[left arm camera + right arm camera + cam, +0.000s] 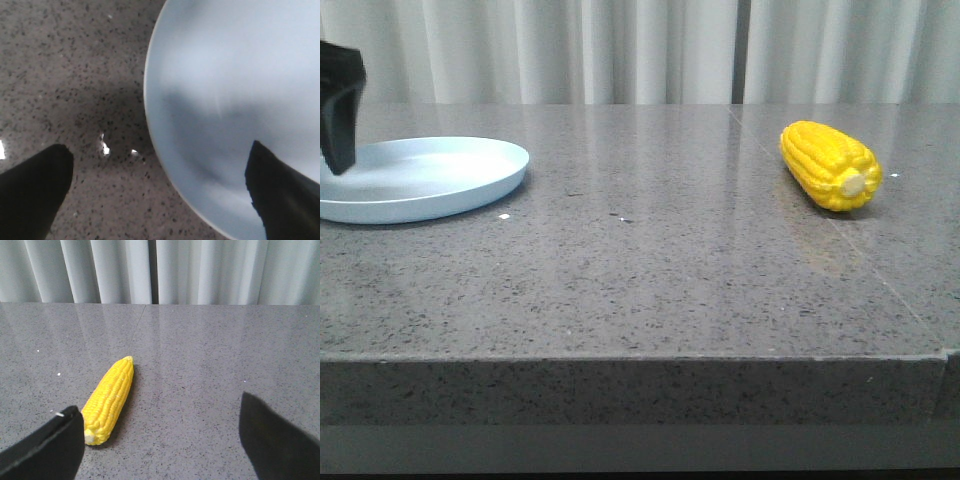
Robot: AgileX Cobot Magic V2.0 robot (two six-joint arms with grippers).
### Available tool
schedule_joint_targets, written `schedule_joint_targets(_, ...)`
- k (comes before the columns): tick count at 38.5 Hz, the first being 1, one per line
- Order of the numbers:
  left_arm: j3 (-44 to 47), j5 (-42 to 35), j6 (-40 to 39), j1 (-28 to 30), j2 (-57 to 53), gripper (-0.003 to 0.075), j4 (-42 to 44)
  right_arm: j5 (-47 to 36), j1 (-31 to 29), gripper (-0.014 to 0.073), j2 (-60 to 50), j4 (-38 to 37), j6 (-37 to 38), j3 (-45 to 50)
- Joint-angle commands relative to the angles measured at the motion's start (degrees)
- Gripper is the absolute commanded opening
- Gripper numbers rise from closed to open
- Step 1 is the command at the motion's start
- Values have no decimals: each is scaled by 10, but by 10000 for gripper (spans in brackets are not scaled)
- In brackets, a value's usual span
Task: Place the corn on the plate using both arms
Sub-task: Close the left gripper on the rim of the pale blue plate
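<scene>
The yellow corn (828,164) lies on the grey stone table at the right, its pale stub end toward the front. In the right wrist view the corn (110,397) lies just past the left fingertip. My right gripper (160,437) is open and empty; it does not show in the front view. The pale blue plate (425,176) sits at the far left. My left gripper (160,185) is open and empty above the plate's rim (150,135), one finger over the plate, the other over the table. Its black finger (340,105) shows at the front view's left edge.
The grey speckled stone table (650,260) has a front edge near the bottom of the front view. A seam (865,255) runs across the tabletop near the corn. White curtains (650,50) hang behind the table.
</scene>
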Motion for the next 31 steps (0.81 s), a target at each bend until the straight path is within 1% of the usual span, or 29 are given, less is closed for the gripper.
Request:
schedule_joint_targets(1,-30,-1,-2,-2,4,669,-3,-52,-4,647,6,-1,-6,-21)
schedule_joint_targets(19,-31,-4,-2,-2,19,661,-12,-52,-4,647,6,-1,-6,-21)
schedule_joint_targets(21,-31,-3,-2,-2,19,631,-12,-52,-4,647,6,-1,-6,-21)
schedule_joint_targets(24,-31,0,-2,-2,19,554,-12,-52,-4,647,6,-1,-6,-21)
schedule_joint_targets(28,-31,2,-2,-2,19,383,-12,-52,-4,647,6,-1,-6,-21)
schedule_joint_targets(31,-31,2,-2,-2,19,270,-12,-52,-4,647,6,-1,-6,-21)
